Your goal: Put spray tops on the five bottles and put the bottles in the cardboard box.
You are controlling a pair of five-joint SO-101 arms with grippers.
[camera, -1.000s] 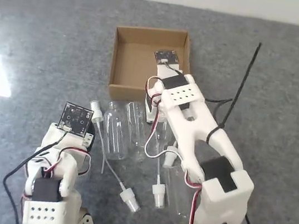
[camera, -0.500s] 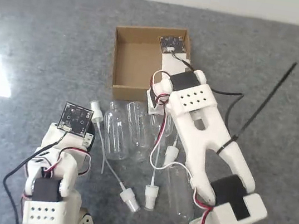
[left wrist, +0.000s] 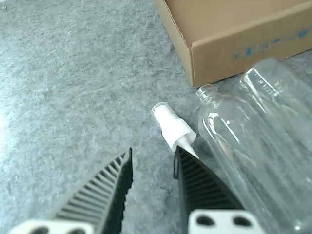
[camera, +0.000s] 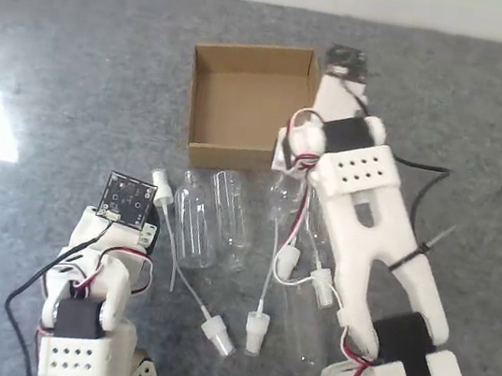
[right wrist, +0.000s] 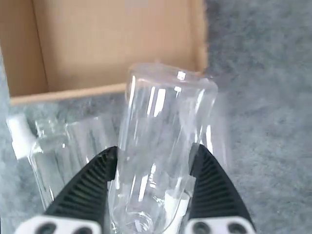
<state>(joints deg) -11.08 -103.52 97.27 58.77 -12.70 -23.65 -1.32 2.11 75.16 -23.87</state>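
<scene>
From the high view, the right arm stretches from the near edge of the grey carpet up to the near right corner of the cardboard box. The held bottle, clear and uncapped, shows beneath the arm's front end, just outside the box. Two empty bottles lie side by side just in front of the box's near wall, only the left one's neck toward it, and a spray top lies beside the left one. Four loose spray tops with dip tubes are scattered nearer the arms, and a fourth bottle lies partly under the right arm. The left arm sits folded at the near left. In the left wrist view, the left gripper hangs over the carpet with its jaws apart and nothing between them. The spray top lies just past its fingertips, touching the shoulder of the nearest empty bottle, and the box corner stands beyond. In the right wrist view, the right gripper is clamped on the held bottle, whose flat base points toward the box. The bottle hangs over the carpet beside the box's near wall, with the empty bottles just alongside.
</scene>
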